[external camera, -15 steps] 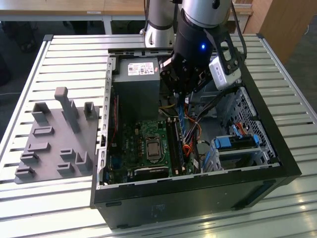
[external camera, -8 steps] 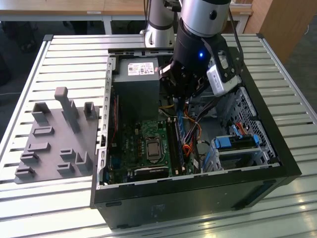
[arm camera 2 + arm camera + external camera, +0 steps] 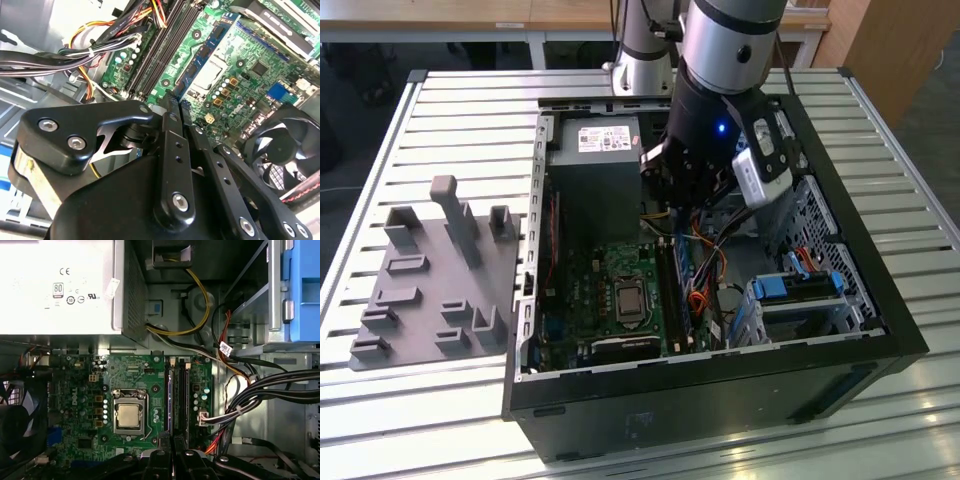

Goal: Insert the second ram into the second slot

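The second ram (image 3: 205,57) was in the claw, not in the board. In both wrist views the blue stick ran out from between the tips of the gripper (image 3: 171,100), whose fingers were drawn in narrow and pinched it across its flat faces. The grip looked to be near mid-length, though the part nearer each camera was hidden behind the fingers. The stick stood on edge, and its long axis ran parallel to the memory slots (image 3: 182,400), one end toward the power supply (image 3: 60,285) and the other toward the opposite end of the motherboard (image 3: 135,372). It looked level, as far as could be judged. In the first wrist view it showed as a thin line over the side of the slot bank nearest the processor socket (image 3: 127,417); which slot counted as the second could not be told. It seemed to hang clear above the slots rather than touch them, so the carrying looked done and the seating not yet done. Bundled cables (image 3: 260,390) lay on the slots' other side and a fan (image 3: 280,145) beyond the socket. In the exterior view the arm stood over the open computer case (image 3: 700,400) on a slatted table (image 3: 460,110), with a gray fixture (image 3: 430,280) well apart toward the exterior view's left.
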